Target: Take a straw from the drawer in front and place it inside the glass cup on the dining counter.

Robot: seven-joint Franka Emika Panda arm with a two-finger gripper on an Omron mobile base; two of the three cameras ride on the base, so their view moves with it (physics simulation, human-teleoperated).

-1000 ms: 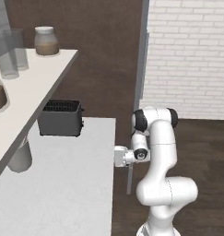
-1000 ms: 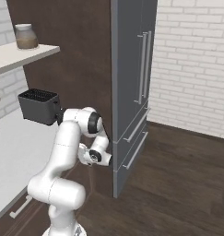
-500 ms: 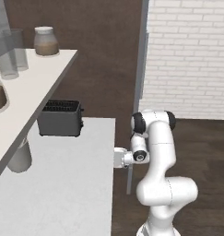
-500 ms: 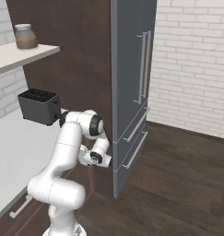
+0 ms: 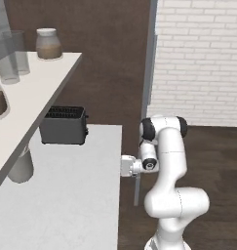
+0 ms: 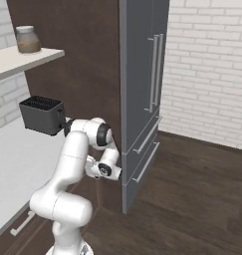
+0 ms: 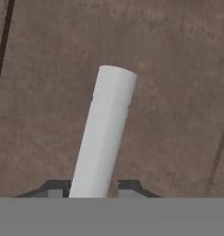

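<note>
In the hand view the drawer's dark brown wooden front (image 7: 178, 92) lies straight ahead. Its pale metal handle (image 7: 106, 124) runs up between my two dark fingertips (image 7: 56, 188). My gripper (image 7: 92, 188) is shut on that handle, a fingertip close against each side. From the left base view my white hand (image 5: 129, 166) presses in under the edge of the white worktop (image 5: 66, 195). The drawer is closed, so the straw is hidden inside. A wall shelf (image 5: 37, 88) stretches across the upper left. The glass cup is out of view.
A black toaster (image 5: 64, 125) stands at the back of the worktop. Two tall greyish glasses (image 5: 10, 61) and a jar (image 5: 48, 44) are on the wall shelf. A grey fridge (image 6: 142, 99) rises just right of the arm, with dark wooden floor (image 6: 192, 199) beyond.
The jaws have closed from wide open onto the drawer handle. The arm has settled slightly lower and closer to the cabinet front.
</note>
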